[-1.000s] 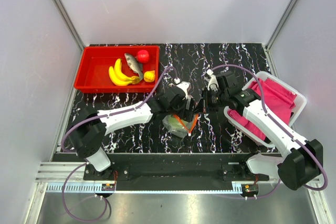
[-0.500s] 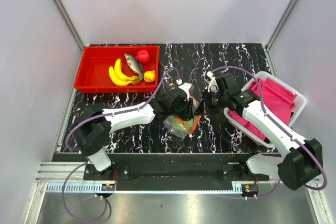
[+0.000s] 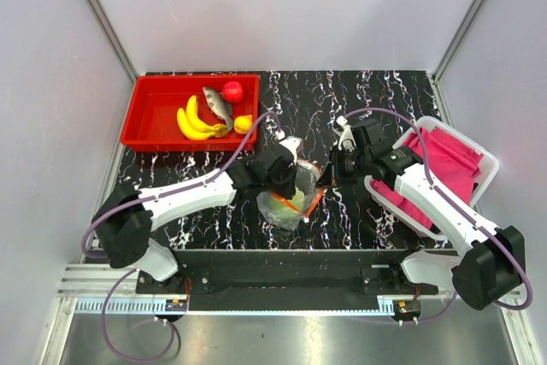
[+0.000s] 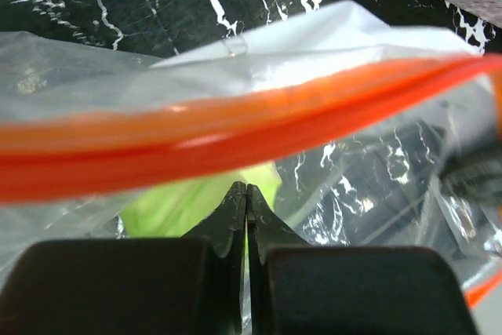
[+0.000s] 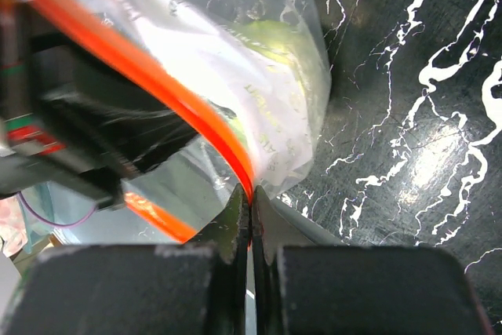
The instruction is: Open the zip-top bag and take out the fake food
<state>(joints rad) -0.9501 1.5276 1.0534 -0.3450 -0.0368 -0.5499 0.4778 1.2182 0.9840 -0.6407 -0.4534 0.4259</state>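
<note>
**Bag.** Small clear crinkly zip-top bag (image 3: 280,211) on the black white-veined counter (image 3: 376,96), near the front edge and between the two arms. In the top view the mouth faces up and gapes. The orange-red zip strip (image 4: 235,135) runs along the rim.

**Left jaws.** Pressed together. The left wrist view shows the fingertips (image 4: 235,203) meeting with no gap. They sit at the bag mouth, just below the zip strip, which crosses that view as two parallel ridges. Cannot tell whether any bag film is caught between them. A yellow-green plastic piece (image 4: 176,205) lies inside the bag directly behind the tips.

**Right jaws.** Pressed together and pinching the zip strip at the right side of the mouth. In the right wrist view the strip runs from the fingertips (image 5: 238,211) up and to the left. The green piece shows through the bag wall beyond it.

**Tray.** Red rectangular plastic tray (image 3: 152,114) at the rear left of the counter, well apart from the bag. It holds:
- a yellow banana bunch (image 3: 195,122)
- a grey-silver fish (image 3: 218,103), just beside the bananas
- a red round fruit (image 3: 232,90), at the fish's far end
- a small yellow-orange fruit (image 3: 244,124), near the tray's right wall

**Bin.** White plastic bin (image 3: 489,167) holding pink cloth (image 3: 449,156), at the right edge of the counter. The right arm's forearm crosses over its near side.
</note>
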